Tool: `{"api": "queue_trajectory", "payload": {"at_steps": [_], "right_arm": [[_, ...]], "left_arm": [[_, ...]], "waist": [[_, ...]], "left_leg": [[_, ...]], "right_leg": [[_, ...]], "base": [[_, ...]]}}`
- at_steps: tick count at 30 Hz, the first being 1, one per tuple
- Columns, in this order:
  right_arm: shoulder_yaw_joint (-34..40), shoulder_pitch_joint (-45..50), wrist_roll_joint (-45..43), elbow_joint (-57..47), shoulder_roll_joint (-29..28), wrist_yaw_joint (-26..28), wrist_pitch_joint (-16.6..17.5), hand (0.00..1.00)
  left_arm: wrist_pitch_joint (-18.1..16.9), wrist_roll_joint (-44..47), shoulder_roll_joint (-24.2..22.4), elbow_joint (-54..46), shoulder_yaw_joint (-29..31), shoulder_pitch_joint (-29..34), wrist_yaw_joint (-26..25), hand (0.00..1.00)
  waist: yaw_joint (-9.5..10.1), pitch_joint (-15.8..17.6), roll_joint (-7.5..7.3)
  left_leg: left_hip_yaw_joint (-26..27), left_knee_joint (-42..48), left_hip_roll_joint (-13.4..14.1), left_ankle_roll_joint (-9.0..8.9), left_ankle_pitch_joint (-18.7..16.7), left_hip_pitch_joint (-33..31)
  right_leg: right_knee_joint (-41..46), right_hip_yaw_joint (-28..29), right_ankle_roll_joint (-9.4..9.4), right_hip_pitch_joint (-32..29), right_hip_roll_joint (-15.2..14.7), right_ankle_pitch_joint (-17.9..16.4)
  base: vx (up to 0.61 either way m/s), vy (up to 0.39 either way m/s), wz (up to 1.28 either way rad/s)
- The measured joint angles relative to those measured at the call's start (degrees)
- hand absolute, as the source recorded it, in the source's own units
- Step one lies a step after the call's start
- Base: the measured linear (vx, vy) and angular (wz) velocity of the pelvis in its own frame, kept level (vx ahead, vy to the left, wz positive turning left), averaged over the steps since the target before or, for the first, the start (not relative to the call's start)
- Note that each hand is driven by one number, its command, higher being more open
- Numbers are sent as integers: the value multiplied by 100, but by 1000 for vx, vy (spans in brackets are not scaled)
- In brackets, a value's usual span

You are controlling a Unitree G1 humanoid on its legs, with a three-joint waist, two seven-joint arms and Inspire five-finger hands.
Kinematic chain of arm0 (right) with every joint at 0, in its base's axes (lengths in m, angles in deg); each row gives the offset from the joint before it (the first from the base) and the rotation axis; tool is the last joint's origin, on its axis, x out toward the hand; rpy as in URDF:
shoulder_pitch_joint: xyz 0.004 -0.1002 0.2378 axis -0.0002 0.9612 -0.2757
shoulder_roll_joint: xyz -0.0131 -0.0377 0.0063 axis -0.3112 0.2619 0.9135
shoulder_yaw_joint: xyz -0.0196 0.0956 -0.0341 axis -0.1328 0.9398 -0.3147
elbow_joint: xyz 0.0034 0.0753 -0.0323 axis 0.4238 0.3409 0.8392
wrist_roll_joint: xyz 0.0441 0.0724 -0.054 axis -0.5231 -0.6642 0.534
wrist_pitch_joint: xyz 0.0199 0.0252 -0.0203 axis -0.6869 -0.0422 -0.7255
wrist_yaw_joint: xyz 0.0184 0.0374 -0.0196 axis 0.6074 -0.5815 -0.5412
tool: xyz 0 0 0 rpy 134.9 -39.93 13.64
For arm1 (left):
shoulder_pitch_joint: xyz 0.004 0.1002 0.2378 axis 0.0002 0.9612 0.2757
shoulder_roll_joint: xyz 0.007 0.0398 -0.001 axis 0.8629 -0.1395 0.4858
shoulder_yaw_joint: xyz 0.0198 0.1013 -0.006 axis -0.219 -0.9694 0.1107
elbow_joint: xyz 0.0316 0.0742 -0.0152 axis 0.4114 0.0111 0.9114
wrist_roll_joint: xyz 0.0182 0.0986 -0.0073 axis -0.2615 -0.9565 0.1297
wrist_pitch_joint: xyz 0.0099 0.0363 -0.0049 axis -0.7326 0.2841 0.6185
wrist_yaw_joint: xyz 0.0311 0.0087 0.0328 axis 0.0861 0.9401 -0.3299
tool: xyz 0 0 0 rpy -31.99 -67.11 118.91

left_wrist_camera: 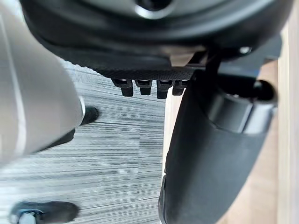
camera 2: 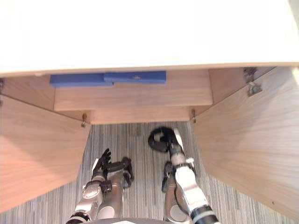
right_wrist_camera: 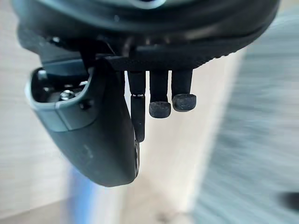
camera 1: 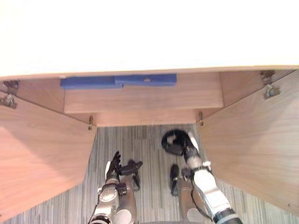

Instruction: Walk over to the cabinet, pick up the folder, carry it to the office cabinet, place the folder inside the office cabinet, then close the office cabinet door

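In the left eye view, the office cabinet (camera 1: 140, 32) stood with both doors swung wide, the left door (camera 1: 42, 149) and the right door (camera 1: 254, 144) flanking the opening. Inside, two blue folders (camera 1: 117, 81) lay flat side by side on the wooden shelf (camera 1: 140, 99), over the shelf's left end and middle, their far sides hidden under the cabinet's white top. Nothing else could be made out on the shelf. Below, over the striped grey carpet (camera 1: 147, 135), the left hand (camera 1: 114, 166) hung low with straight, fully spread fingers and held nothing. The right hand (camera 1: 176, 140) hung near the right door's lower edge, well apart from the folders.

The right eye view showed the same layout, the folders under the top's front edge.

In the left wrist view, the left hand's fingers (left_wrist_camera: 145, 87) pointed straight away over the carpet, touching nothing.

In the right wrist view, the right hand's fingers (right_wrist_camera: 160, 109) hung loosely bent beside the thumb, clasping nothing.
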Motion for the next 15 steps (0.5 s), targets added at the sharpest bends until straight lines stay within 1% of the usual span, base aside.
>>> {"api": "queue_trajectory", "payload": {"at_steps": [2,4,7,8,9,11,12,13,15], "right_arm": [[356,146,111,528,-173,14,-36,100],[964,341,145,1173,-337,1,-59,100],[1667,422,45,1699,-414,-162,-79,100],[1941,440,-73,1888,-416,-219,-86,100],[2083,452,-166,1969,-420,-251,-98,100],[2600,541,-585,2116,-446,-359,-117,100],[2749,602,-749,2110,-454,-400,-118,100],[2840,643,-841,2110,-451,-424,-118,100],[3253,735,-1236,2102,-462,-454,-121,100]], "left_arm": [[46,-89,86,18,43,156,54,100],[48,-217,196,161,138,365,67,100],[60,-217,198,228,281,544,76,100],[58,-220,200,292,295,580,84,100],[60,-221,198,364,301,580,95,100],[109,-233,170,574,316,598,186,100],[134,-283,158,624,318,602,203,100],[156,-340,149,635,321,615,212,100],[172,-390,131,633,326,717,248,100]], "waist": [[-58,-200,-40],[-72,-490,-101],[-129,-786,-102],[-206,-886,-100],[-223,-937,-100],[-343,-1054,-104],[-368,-1060,-111],[-368,-1065,-116],[-380,-1087,-123]], "left_leg": [[131,-390,-60,-9,110,341],[494,-997,-147,-37,251,998],[836,-1379,-224,-58,319,1417],[926,-1489,-252,-63,340,1550],[961,-1554,-272,-67,359,1624],[1048,-1796,-340,-86,423,1902],[1105,-1876,-363,-86,447,2015],[1136,-1937,-384,-87,459,2086],[1288,-2138,-459,-84,493,2299]], "right_leg": [[-388,64,26,286,35,173],[-933,350,67,719,60,426],[-1262,673,80,922,88,617],[-1335,778,82,982,92,656],[-1350,836,86,1001,96,669],[-1393,1009,86,1091,103,688],[-1423,1074,89,1128,104,702],[-1447,1134,95,1152,109,721],[-1477,1359,109,1158,128,763]], "base": [[116,15,-27],[131,34,-63],[50,60,-67],[6,42,-45],[-10,31,-43],[-35,28,-41],[-56,24,-34],[-74,22,-43],[-83,18,-52]]}}
